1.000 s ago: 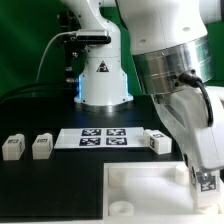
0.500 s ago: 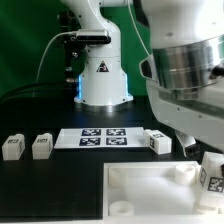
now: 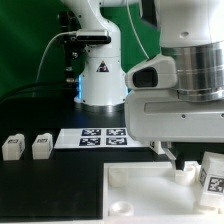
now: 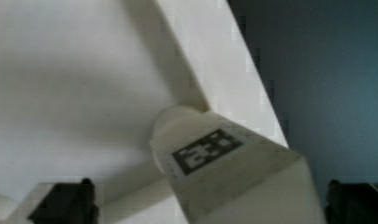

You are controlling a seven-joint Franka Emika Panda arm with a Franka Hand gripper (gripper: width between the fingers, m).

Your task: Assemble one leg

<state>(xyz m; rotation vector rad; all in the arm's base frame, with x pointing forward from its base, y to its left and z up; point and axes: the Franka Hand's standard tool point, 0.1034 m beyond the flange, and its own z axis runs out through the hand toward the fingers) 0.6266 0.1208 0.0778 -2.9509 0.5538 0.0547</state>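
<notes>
A leg (image 3: 211,175), a stubby white block with a marker tag, stands at the right edge of the large white panel (image 3: 140,195). Two more legs (image 3: 12,147) (image 3: 41,146) stand on the black table at the exterior view's left. In the wrist view a tagged leg (image 4: 212,150) lies at the panel's edge (image 4: 79,90), between my two dark fingers and clear of both. My gripper (image 4: 209,198) is open wide and empty. In the exterior view my arm's bulky hand (image 3: 185,110) hangs over the panel's far right corner with a finger showing below it.
The marker board (image 3: 95,137) lies on the table behind the panel. My arm's white base (image 3: 103,80) stands at the back. The panel has a round corner socket (image 3: 186,169) beside the leg. A green wall is behind.
My arm has swung and turned above the panel's right corner. It now covers the leg that stood by the marker board's right end. The leg at the panel's right edge stays put.
</notes>
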